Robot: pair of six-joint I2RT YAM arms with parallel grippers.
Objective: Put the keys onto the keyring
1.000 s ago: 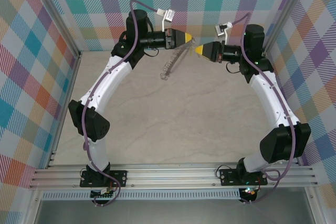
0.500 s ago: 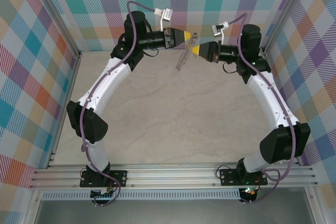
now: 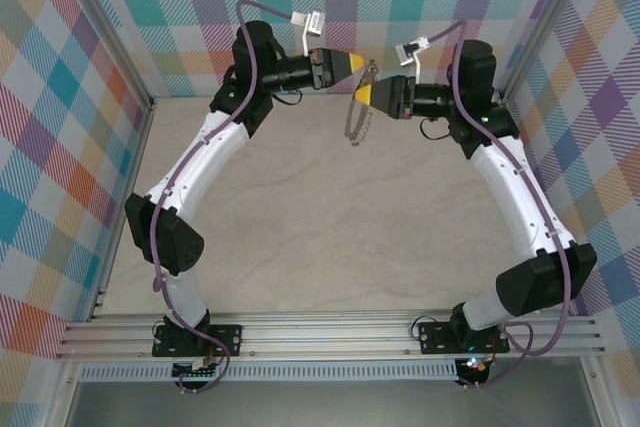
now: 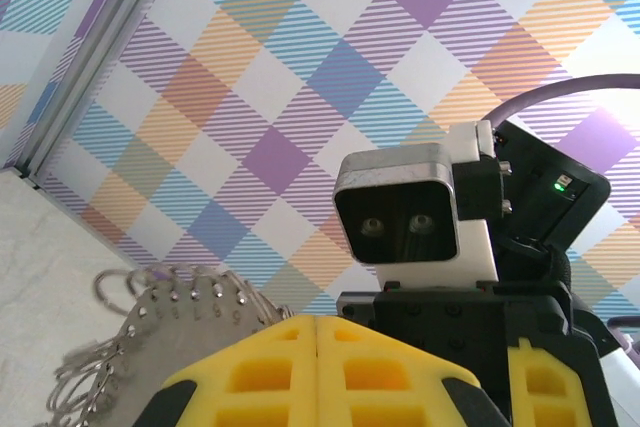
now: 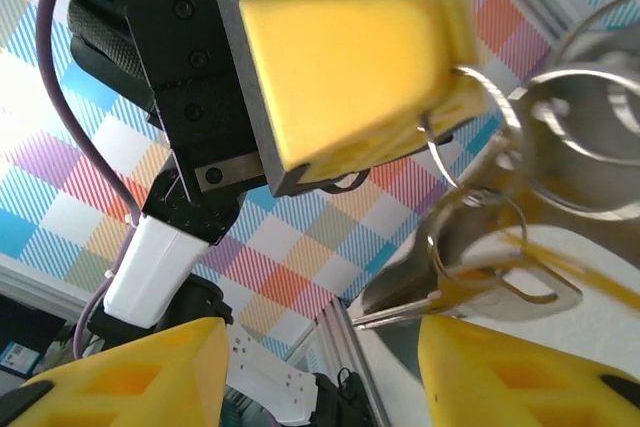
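My left gripper [image 3: 364, 66] is raised at the back of the table and shut on the keyring [image 3: 353, 127], a floppy grey ring of small loops that hangs below its yellow fingertips. In the left wrist view the yellow fingers [image 4: 260, 367] meet with no gap, and the keyring [image 4: 165, 307] shows to their left. My right gripper [image 3: 357, 95] faces it from the right, almost touching. In the right wrist view that gripper [image 5: 322, 335] is open. The key [image 5: 470, 282] hangs from a small loop of the keyring [image 5: 590, 117], just above the right finger [image 5: 530, 372].
Plaid walls [image 3: 70, 97] and metal corner posts [image 3: 110, 22] close in the beige table [image 3: 330, 237] on three sides. An aluminium rail [image 3: 330, 332] with both arm bases runs along the near edge.
The right gripper has moved left up to the left gripper and opened. The keyring has swung from slanting left to hanging almost straight down between the two tips.
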